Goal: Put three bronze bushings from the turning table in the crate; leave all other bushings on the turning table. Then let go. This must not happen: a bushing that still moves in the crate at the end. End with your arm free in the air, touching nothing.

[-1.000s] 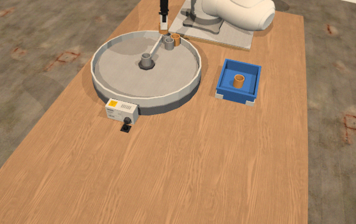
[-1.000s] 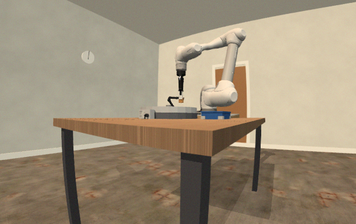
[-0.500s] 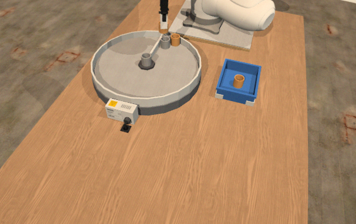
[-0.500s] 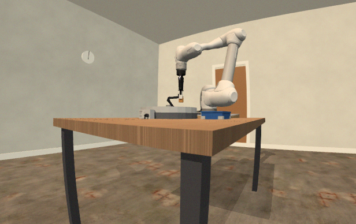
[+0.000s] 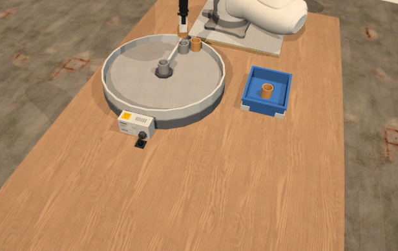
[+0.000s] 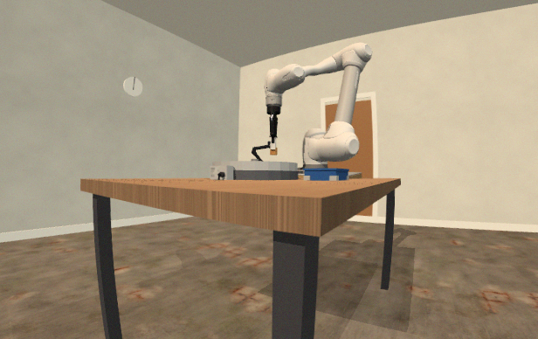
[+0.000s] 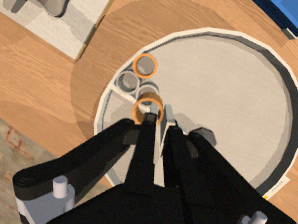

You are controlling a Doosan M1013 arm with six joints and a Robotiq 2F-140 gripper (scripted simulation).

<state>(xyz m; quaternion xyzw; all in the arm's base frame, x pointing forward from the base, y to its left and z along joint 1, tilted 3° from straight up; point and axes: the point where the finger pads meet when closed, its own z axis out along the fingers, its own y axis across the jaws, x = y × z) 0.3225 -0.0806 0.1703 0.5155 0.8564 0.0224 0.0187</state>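
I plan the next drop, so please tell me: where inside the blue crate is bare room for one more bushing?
The crate holds one bronze bushing, near its middle. Bare floor rings it, widest toward the wall nearest the robot's base. The gripper holds a second bronze bushing above the turntable's rim, beside the crowded grey bushing and bronze bushing.
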